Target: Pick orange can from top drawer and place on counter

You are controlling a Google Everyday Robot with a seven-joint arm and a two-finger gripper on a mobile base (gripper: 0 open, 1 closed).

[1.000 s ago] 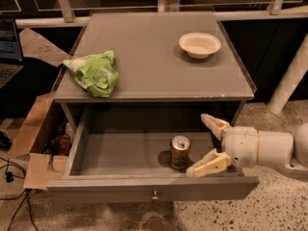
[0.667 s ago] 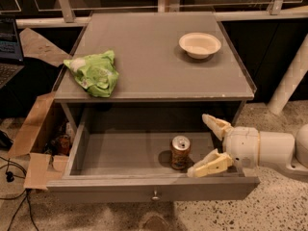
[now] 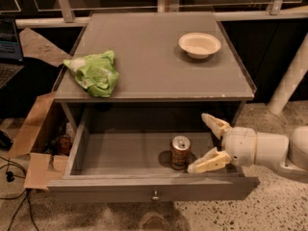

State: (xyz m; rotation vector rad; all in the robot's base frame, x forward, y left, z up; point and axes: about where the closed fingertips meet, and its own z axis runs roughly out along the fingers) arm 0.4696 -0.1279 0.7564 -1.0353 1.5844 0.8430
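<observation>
While upright, orange can [image 3: 180, 153] beside tool [image 3: 198, 143]

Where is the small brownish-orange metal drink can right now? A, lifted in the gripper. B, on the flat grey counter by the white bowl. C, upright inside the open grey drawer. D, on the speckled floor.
C: the orange can stands upright on the floor of the open top drawer, with the open gripper just to its right, not closed on it.
</observation>
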